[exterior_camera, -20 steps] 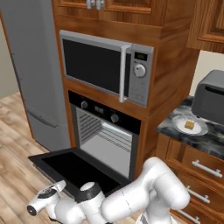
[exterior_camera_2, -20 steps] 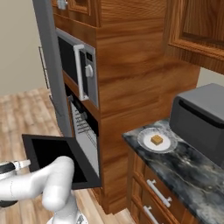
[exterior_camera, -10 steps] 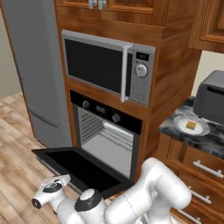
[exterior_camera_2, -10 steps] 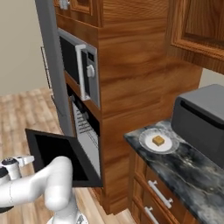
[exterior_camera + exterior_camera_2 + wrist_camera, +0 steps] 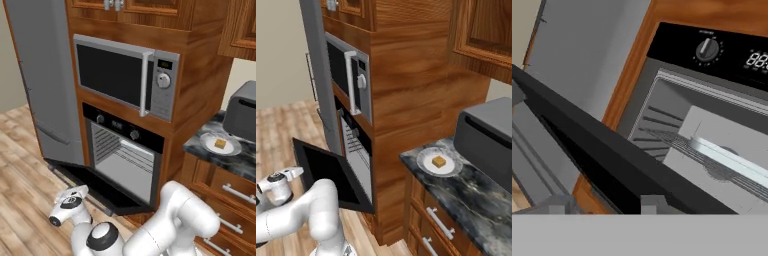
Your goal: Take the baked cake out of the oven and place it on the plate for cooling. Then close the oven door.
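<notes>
The oven [image 5: 122, 155] sits in a tall cabinet column, directly below the microwave [image 5: 125, 75] and to the right of the refrigerator [image 5: 42, 75]. The oven door [image 5: 95, 182] hangs partly open, tilted out from its lower edge toward the floor — wire racks [image 5: 712, 160] show inside the cavity behind it. To the right of the column runs a counter [image 5: 466, 192] with drawers beneath. On it lies the plate [image 5: 439, 161], and the baked cake [image 5: 439, 161] rests on the plate — just left of the toaster box [image 5: 488, 137]. The gripper [image 5: 80, 191] is low, in front of the door's outer edge.
</notes>
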